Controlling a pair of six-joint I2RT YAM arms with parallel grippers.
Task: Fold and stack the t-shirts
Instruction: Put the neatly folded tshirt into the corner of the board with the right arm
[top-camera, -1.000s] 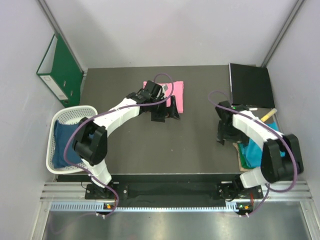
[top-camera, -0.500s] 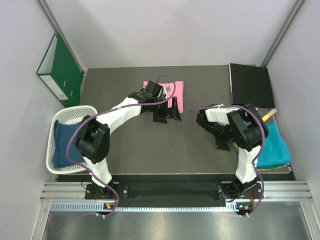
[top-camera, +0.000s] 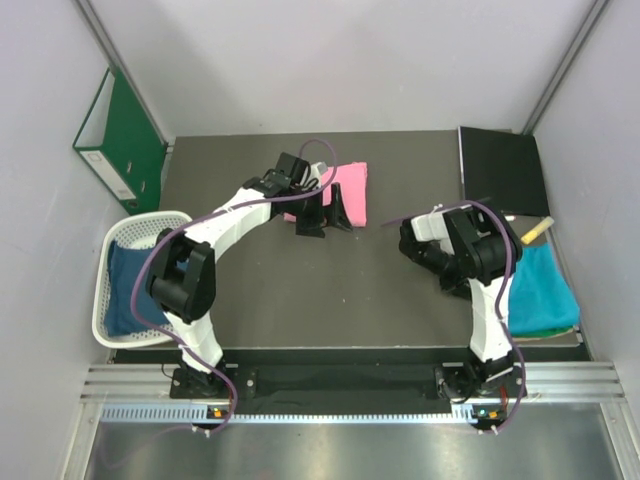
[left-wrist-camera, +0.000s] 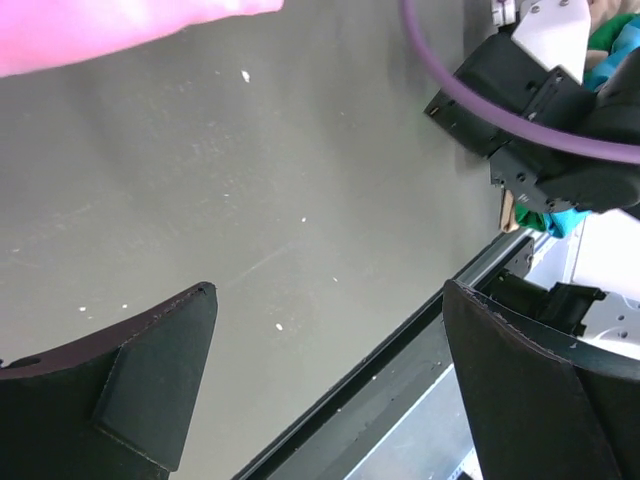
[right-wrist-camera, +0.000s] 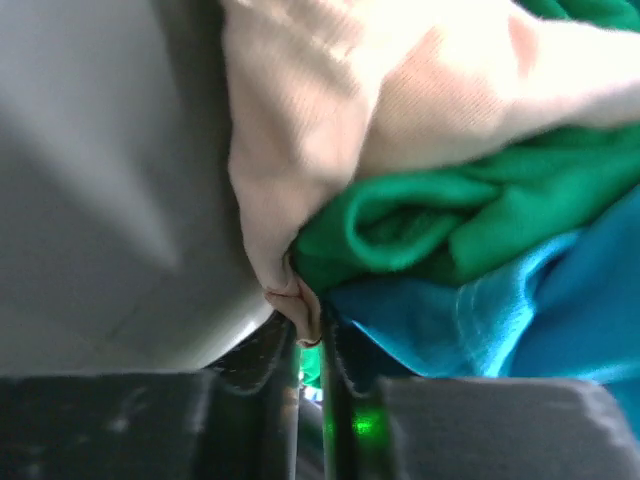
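Three shirts lie apart: folded pink t-shirt (top-camera: 352, 190) at the surface's (top-camera: 300, 290) far edge, teal t-shirt (top-camera: 540, 295) at its right edge, dark blue t-shirt (top-camera: 125, 285) in the white basket (top-camera: 150, 222). The left pincer (top-camera: 325, 222) is wide and empty. The right pincer (right-wrist-camera: 311, 345), narrow, nips cream cloth (right-wrist-camera: 300, 110). Fetching is probably the step, spreading next. Grey walls surround.

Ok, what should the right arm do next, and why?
Probably draw the cream cloth out toward the middle of the table: the right end effector looks shut on its edge, with green cloth and the teal shirt bunched against it.
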